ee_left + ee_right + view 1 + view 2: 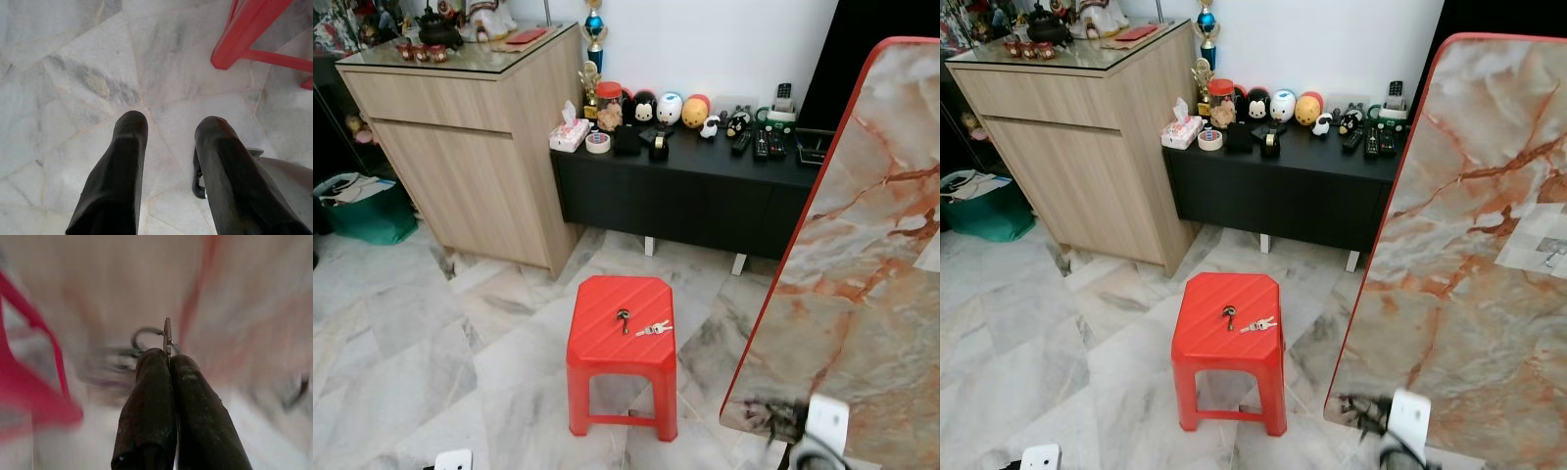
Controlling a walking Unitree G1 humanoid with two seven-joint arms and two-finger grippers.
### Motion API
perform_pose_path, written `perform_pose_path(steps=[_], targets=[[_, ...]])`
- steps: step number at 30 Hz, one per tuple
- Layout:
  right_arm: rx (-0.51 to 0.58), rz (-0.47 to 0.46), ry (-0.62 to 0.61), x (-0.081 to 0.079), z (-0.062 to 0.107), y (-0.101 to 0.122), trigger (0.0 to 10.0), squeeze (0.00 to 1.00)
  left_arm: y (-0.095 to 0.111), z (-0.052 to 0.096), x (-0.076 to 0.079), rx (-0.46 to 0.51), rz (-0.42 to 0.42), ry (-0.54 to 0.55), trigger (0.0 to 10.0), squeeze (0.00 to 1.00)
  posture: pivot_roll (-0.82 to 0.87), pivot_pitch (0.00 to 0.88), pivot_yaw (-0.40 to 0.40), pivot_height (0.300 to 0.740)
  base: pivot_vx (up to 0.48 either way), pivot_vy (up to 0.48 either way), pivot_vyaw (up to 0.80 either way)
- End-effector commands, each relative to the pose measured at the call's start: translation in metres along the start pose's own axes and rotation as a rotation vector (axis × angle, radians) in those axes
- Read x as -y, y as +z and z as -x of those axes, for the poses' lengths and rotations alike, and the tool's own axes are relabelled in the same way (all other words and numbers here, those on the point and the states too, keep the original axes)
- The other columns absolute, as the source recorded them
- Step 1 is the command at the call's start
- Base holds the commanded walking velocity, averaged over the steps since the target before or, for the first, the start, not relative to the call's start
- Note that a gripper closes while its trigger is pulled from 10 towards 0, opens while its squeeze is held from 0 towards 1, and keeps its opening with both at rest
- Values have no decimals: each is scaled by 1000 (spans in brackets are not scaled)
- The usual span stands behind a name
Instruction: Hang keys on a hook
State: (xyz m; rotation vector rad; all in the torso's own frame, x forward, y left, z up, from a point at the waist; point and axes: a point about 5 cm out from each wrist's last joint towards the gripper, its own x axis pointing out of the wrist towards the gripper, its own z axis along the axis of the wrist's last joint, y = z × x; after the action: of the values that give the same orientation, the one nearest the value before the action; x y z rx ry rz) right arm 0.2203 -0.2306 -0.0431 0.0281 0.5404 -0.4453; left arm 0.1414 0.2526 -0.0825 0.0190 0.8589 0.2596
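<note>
Two grippers: the left gripper (166,161) hangs idle over the marble floor (73,73), fingers parted and holding nothing. A second bunch of keys (641,325) lies on the red stool (607,345). Rightward, the right gripper (167,363) pinches thin metal keys (167,335) edge-on, ring dangling free, probably for hooking onto the hook (1553,257) on the marbled panel (1469,294).

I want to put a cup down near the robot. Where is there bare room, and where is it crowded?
The red stool has bare seat around the two sets of keys at its middle. The marble floor between the stool and the wooden cabinet lies bare. The black sideboard is crowded along its back with figurines, tape and remotes.
</note>
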Motion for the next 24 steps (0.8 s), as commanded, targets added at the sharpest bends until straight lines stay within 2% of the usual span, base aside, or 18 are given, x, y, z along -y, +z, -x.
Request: perform_pose_path(steps=[1, 9, 15, 24], targets=[[53, -21, -22, 1, -2, 9, 10000, 0, -3, 1, -5, -19, -5, 14, 10000, 0, 45, 0, -16, 740, 0, 0, 0], [202, -33, -30, -8, -3, 34, 10000, 0, -3, 1, -5, -20, 1, 20, 10000, 0, 44, 0, -19, 740, 0, 0, 0], [333, -45, -105, -4, -1, 56, 10000, 0, -2, 1, -4, -19, 0, 17, 10000, 0, 39, 0, -17, 740, 0, 0, 0], [479, -17, -110, -5, 6, 85, 10000, 0, -3, 1, -5, -20, 0, 16, 10000, 0, 40, 0, -20, 740, 0, 0, 0]])
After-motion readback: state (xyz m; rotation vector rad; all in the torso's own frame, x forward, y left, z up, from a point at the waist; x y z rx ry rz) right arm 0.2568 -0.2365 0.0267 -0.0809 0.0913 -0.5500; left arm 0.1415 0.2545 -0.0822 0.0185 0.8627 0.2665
